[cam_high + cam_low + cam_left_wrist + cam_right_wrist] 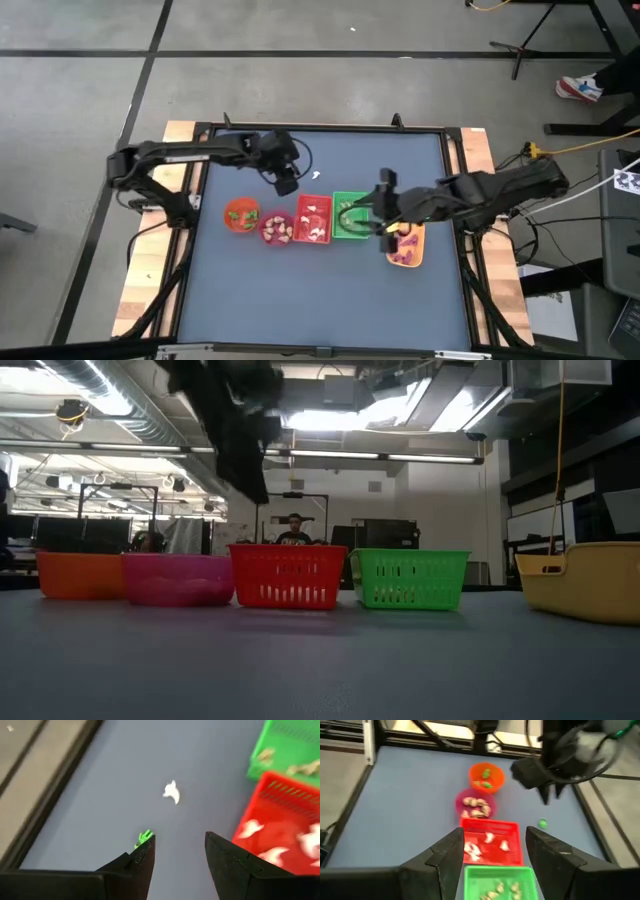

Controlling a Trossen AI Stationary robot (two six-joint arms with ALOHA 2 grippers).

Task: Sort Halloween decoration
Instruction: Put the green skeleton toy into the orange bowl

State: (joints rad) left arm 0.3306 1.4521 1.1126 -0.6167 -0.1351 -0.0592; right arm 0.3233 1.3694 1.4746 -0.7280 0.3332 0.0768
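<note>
While the left gripper [177, 852] is hovering over bare table behind the red basket [313, 222], its fingers are standing apart and holding nothing. A white trinket [172, 793] and a green trinket [144, 838] are lying loose there. White pieces are sitting in the red basket, cream ones in the green basket [349, 216] and pink bowl [277, 229], green ones in the orange bowl [241, 214]. The right gripper [495, 852] is hanging open and empty over the green basket, beside the yellow tray [405, 245].

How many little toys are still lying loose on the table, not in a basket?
2: a white trinket and a green trinket, both on the table beside the red basket. Others may be hidden.
</note>
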